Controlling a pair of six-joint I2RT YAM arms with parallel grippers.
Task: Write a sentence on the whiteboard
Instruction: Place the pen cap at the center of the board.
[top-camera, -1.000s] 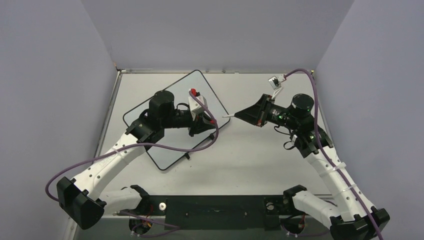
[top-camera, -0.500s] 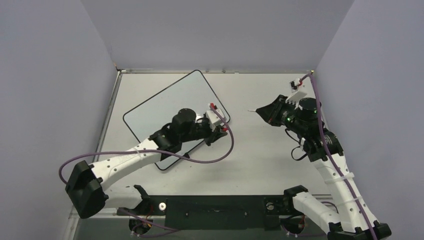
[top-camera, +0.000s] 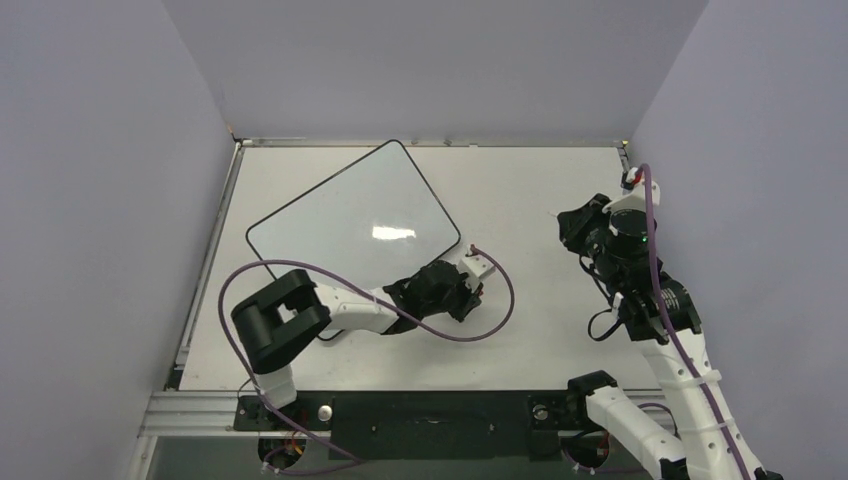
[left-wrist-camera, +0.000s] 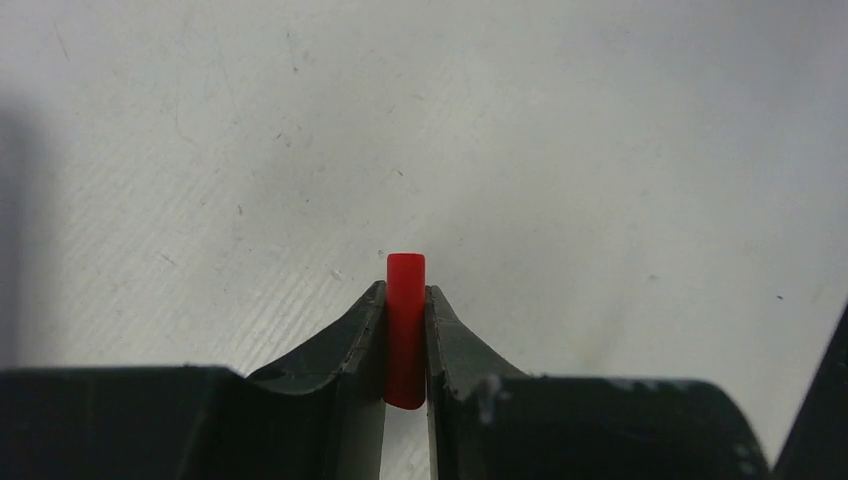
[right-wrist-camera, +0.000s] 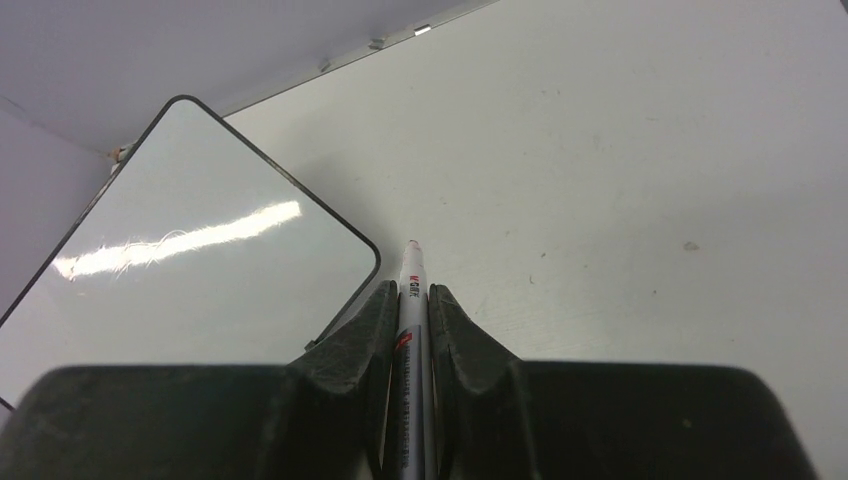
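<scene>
My right gripper (right-wrist-camera: 411, 291) clamps the marker (right-wrist-camera: 411, 262) tip-forward, ready for the whiteboard (right-wrist-camera: 200, 270) ahead. My left gripper (left-wrist-camera: 405, 293) pinches the cap (left-wrist-camera: 406, 268) clear

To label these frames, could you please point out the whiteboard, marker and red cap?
whiteboard (top-camera: 340, 212): top view, bare middle of its surface.
marker (right-wrist-camera: 411, 335): right wrist view, mid-barrel.
red cap (left-wrist-camera: 405, 325): left wrist view, its middle.
</scene>
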